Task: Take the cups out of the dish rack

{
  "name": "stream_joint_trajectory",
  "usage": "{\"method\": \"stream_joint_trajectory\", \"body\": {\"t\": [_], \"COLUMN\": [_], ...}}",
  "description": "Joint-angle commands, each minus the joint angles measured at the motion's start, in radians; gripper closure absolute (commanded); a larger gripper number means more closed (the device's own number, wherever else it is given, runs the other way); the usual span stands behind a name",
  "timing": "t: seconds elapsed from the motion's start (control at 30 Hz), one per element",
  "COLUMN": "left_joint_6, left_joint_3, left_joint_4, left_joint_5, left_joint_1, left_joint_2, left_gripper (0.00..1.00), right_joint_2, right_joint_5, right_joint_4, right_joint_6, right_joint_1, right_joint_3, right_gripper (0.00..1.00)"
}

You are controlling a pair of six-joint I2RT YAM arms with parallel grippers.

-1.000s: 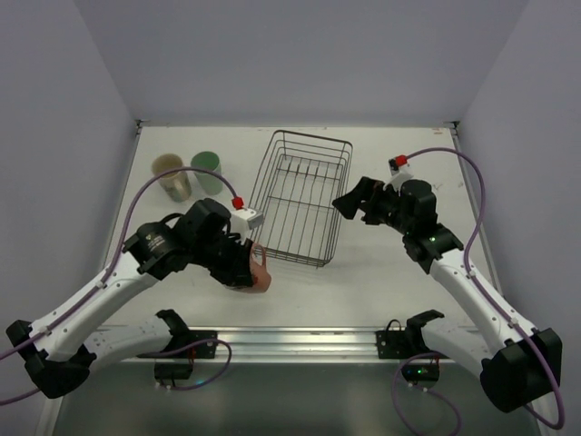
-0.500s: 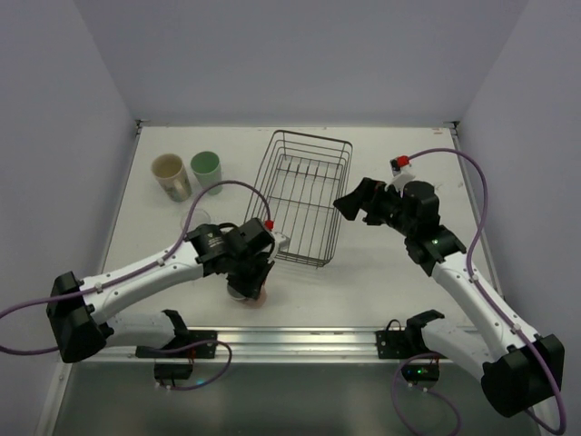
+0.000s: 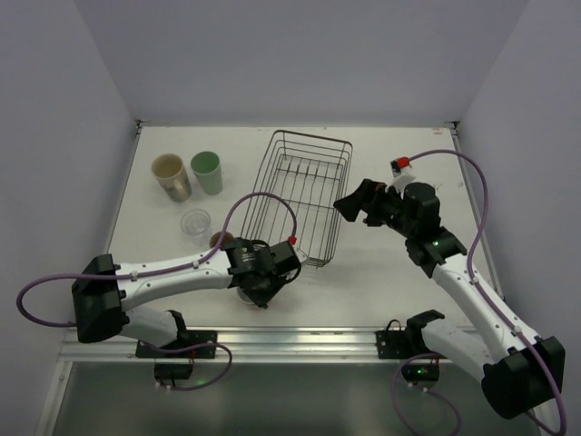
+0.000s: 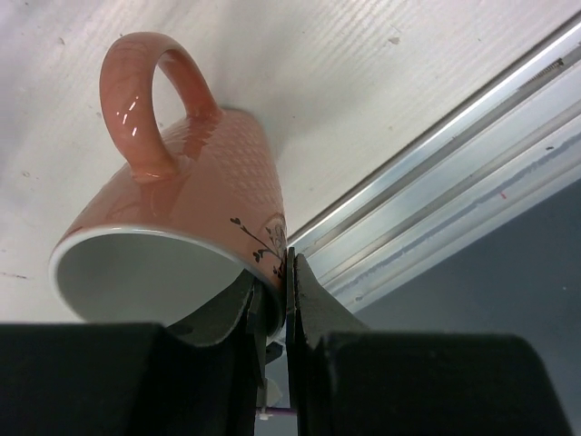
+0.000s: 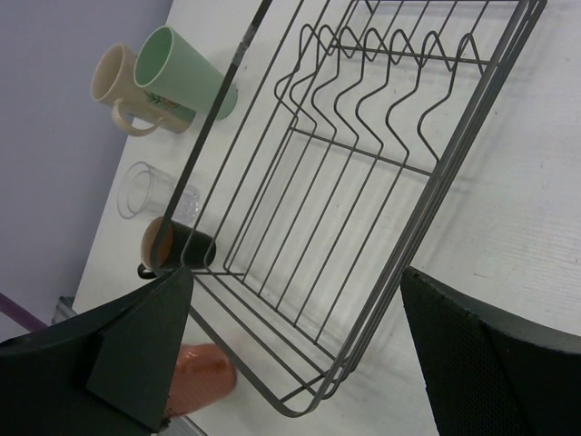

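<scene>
Now the left gripper (image 4: 277, 283) pinches the pink mug (image 4: 204, 195) by its rim, body jutting ahead

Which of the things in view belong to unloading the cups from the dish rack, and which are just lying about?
Part of the job: dish rack; salmon-pink mug, in the left jaws; cream cup; mint-green cup; clear glass; small black mug.
Just there: purple cables; metal rail at the near edge.
</scene>
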Motion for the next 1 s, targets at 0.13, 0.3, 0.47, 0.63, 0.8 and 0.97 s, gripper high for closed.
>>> {"method": "stream_joint_trajectory", "body": {"t": [0.13, 0.3, 0.47, 0.63, 0.8, 0.97], "left_joint_6": [-0.003, -0.006, -0.012, -0.023, -0.037, -0.044], "left_joint_3": [0.018, 0.041, 0.072, 0.087, 0.167, 0.302], "left_joint_4": [0.049, 0.029, 0.006, -0.006, -0.048, -0.118], "left_joint_5": [-0.14, -0.155, -0.188, -0.22, -0.284, -0.414], "left_joint_1": [-0.032, -0.036, -0.036, -0.036, -0.036, -0.036], "left_joint_2": [0.041, 0.045, 0.039, 0.029, -0.007, -0.05], "left_gripper": [0.94, 0.63, 0.47, 0.38, 0.0, 0.0], "right_joint_2": [-0.047, -0.05, -0.053, -0.063, -0.08, -0.114], "right_joint_5": [-0.001, -0.002, -0.004, -0.004, -0.002, 0.007], "right_joint_4": [0.032, 0.034, 0.038, 0.035, 0.026, 0.02], "right_joint_6": [-0.013, -0.012, -0.007, -0.007, -0.007, -0.007], "right_joint_1": [-0.002, -0.002, -0.003, -0.002, -0.002, -0.003], "right_joint_3": [-0.025, -0.025, -0.023, -0.022, -0.011, 0.006], "right_gripper": [0.01, 0.01, 0.01, 0.01, 0.01, 0.01]}}
